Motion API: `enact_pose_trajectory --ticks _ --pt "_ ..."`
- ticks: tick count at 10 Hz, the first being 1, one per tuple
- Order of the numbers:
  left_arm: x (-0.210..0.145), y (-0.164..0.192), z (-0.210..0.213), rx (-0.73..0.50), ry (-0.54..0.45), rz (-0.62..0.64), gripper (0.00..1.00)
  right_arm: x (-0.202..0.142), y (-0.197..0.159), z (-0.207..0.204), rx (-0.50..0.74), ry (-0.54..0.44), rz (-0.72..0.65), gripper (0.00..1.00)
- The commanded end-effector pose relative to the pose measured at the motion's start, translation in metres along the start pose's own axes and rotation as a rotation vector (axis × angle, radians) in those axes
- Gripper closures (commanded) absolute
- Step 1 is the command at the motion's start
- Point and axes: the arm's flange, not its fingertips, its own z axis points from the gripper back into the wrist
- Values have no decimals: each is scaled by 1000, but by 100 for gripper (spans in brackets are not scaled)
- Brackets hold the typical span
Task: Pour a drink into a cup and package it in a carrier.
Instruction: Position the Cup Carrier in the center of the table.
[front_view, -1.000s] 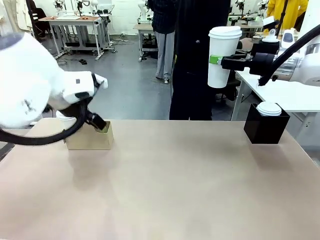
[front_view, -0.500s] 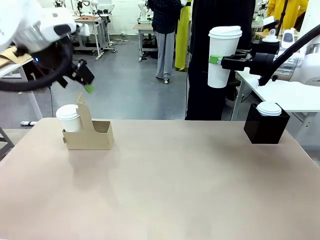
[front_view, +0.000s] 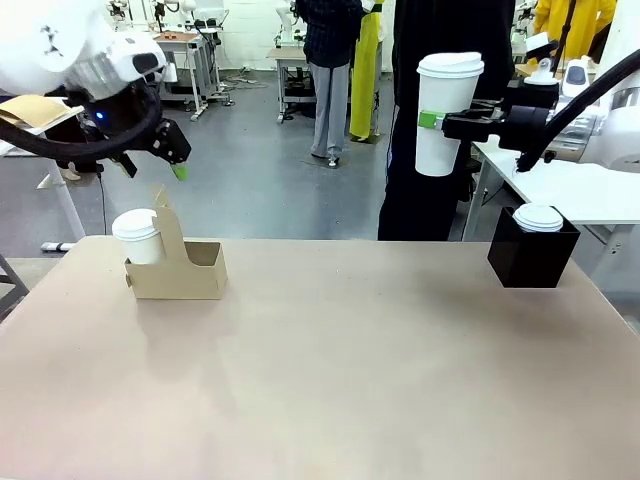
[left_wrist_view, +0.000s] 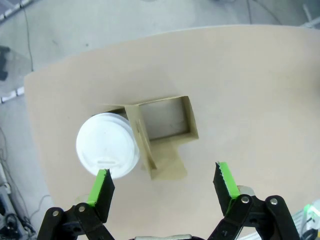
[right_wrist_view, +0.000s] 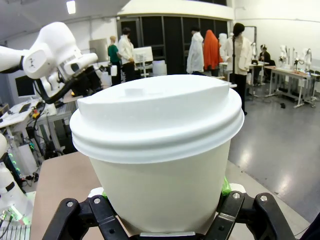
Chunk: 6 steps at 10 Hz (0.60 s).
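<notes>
My right gripper (front_view: 437, 121) is shut on the tall white cup (front_view: 445, 112), which carries a white lid and is held high above the table's far right. Close up in the right wrist view, the cup (right_wrist_view: 160, 150) rises between the gripper (right_wrist_view: 162, 212) jaws. The brown carrier (front_view: 182, 268) stands at the far left of the table, with another lidded white cup (front_view: 137, 236) in its left pocket. My left gripper (front_view: 155, 160) hangs open above it. From above, the left gripper (left_wrist_view: 164, 181) straddles the carrier (left_wrist_view: 167, 125) and its cup (left_wrist_view: 107, 145). The drink is out of view.
A black box (front_view: 530, 258) with a white lid (front_view: 538, 216) on top sits at the table's far right. A person in dark clothes (front_view: 440, 200) stands at the far edge behind the held cup. A white side table (front_view: 590, 195) lies to the right.
My left arm has lifted up and away from the carrier, leaving the lidded cup in its left pocket. The right arm with its cup has stayed still. The person shifted slightly right.
</notes>
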Motion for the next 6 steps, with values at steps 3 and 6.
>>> enact_pose_trajectory --ticks 3,6 --pt "11 10 -40 25 53 104 0 3 2 -2 4 -15 0 19" --pt "7 14 -49 11 72 86 0 3 2 -2 4 -15 0 19"
